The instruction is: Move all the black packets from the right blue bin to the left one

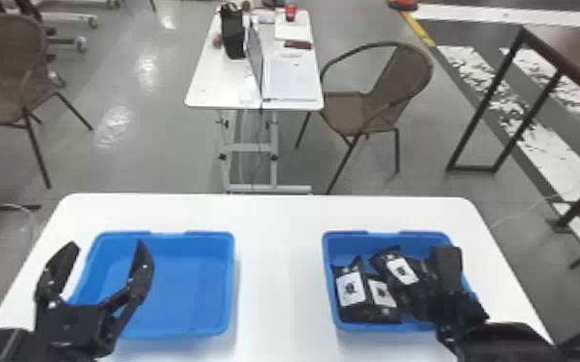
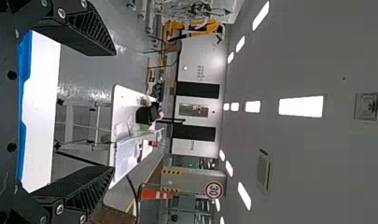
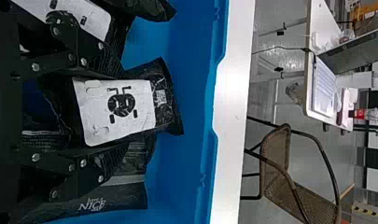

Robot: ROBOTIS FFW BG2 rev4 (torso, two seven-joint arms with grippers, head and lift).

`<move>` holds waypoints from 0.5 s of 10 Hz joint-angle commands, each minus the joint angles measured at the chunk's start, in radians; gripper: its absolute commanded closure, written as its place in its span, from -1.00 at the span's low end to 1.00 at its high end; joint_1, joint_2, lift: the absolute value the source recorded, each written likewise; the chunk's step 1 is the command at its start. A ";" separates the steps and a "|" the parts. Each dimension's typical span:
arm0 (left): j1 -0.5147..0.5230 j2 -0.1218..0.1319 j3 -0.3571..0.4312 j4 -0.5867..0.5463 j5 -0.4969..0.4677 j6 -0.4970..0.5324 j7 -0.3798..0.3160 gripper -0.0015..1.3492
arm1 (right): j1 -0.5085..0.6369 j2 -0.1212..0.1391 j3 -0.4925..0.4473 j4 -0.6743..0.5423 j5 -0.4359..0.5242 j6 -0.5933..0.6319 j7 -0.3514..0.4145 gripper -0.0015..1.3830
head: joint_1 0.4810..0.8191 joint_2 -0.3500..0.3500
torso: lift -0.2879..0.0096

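- While my right gripper point(image 3: 123, 112) is pinching a black packet point(image 3: 167, 100), jaws narrow on its sides, inside the right blue bin point(image 1: 328, 281), my left gripper point(image 1: 107, 244) is hanging wide at the left blue bin point(image 1: 232, 284).
- For a clean lift, I'm favouring firm pressure, going straight up, watching for snags on other packets point(image 1: 350, 289), then releasing low.
- I'm logging a white label point(image 3: 140, 100) with dark graphics; not transcribing print.

Red-rimmed round sign point(image 2: 213, 190) — "30"; black packet point(image 3: 123, 195) — white "NICE", smaller print unreadable.
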 commanded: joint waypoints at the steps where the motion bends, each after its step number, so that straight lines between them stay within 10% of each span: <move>1: -0.005 -0.003 0.004 0.005 -0.002 -0.005 -0.008 -0.76 | 0.029 0.011 0.000 -0.054 -0.009 0.006 -0.023 0.79 | 0.27 -0.23 | 0.94; 5: -0.009 -0.003 0.006 0.016 -0.001 -0.019 -0.011 -0.76 | 0.158 0.025 0.000 -0.273 -0.095 -0.057 -0.103 0.85 | 0.27 -0.21 | 0.94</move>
